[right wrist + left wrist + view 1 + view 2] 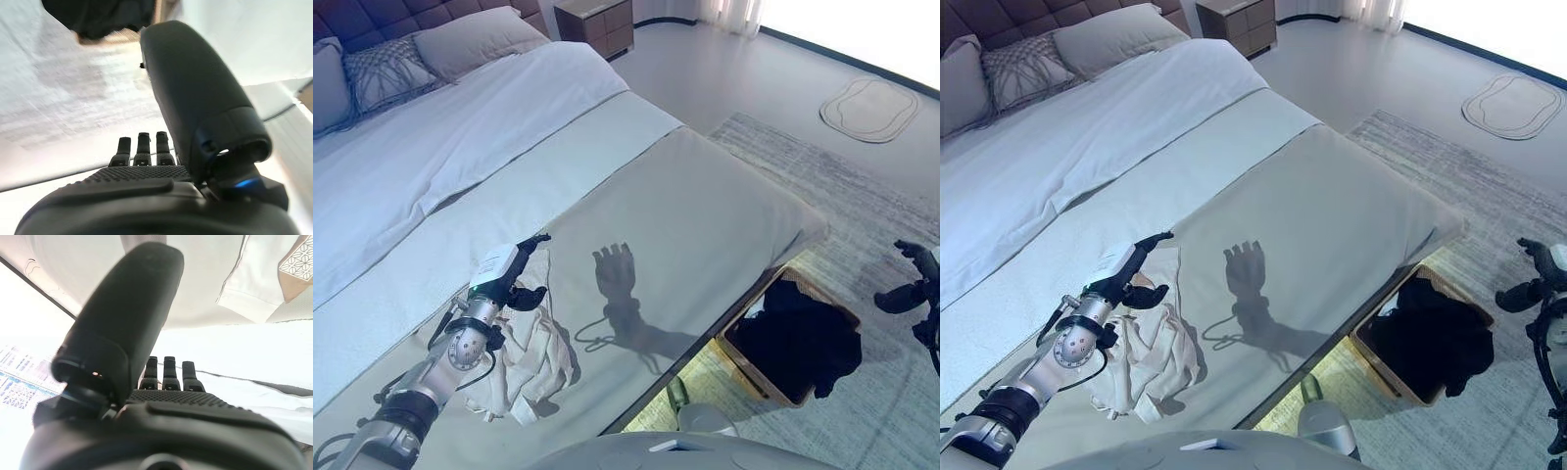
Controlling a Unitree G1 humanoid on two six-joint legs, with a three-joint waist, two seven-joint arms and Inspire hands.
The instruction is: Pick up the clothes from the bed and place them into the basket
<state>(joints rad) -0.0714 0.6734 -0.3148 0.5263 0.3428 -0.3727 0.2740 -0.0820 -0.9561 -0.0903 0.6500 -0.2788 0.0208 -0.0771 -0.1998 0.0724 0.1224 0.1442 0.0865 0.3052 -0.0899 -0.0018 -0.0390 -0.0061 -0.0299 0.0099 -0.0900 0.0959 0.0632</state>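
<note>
Your left hand [509, 279] hovers with fingers apart over the cream clothes [530, 354] crumpled on the bed [705, 215]. The eye views and the left wrist view show these clothes. Your right hand [1533, 279], fingers relaxed and empty, hangs near the basket [742, 357], which holds a dark garment [803, 338] beside the bed on the rug [862, 196].

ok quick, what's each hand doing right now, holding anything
Left hand: open, empty, above the crumpled cream-white garment on the bed.
Right hand: open, empty, beyond the woven basket holding dark clothes.
</note>
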